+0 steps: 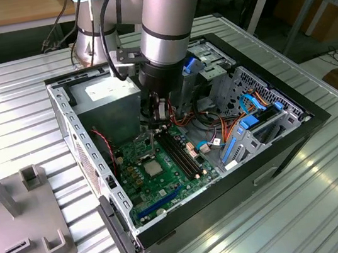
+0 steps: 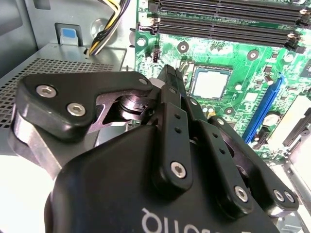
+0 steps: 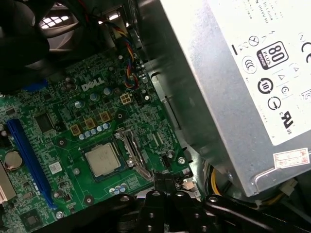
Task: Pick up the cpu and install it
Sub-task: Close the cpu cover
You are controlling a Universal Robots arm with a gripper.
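cpu (image 3: 102,160) on motherboard (image 3: 92,109), arm (image 1: 164,32) upright, tool (image 3: 165,178) closed beside it

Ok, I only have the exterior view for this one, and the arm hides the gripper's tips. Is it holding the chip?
Observer: No. In the second wrist view the gripper is shut and empty.
Operator: So where is the chip?
Observer: In both wrist views the chip lies flat in place on the green board, with its silver top fully showing.
Operator: Are the tips touching it?
Observer: No. In the first wrist view they sit off to one side of the chip, close to the metal frame, which looks swung open beside it.
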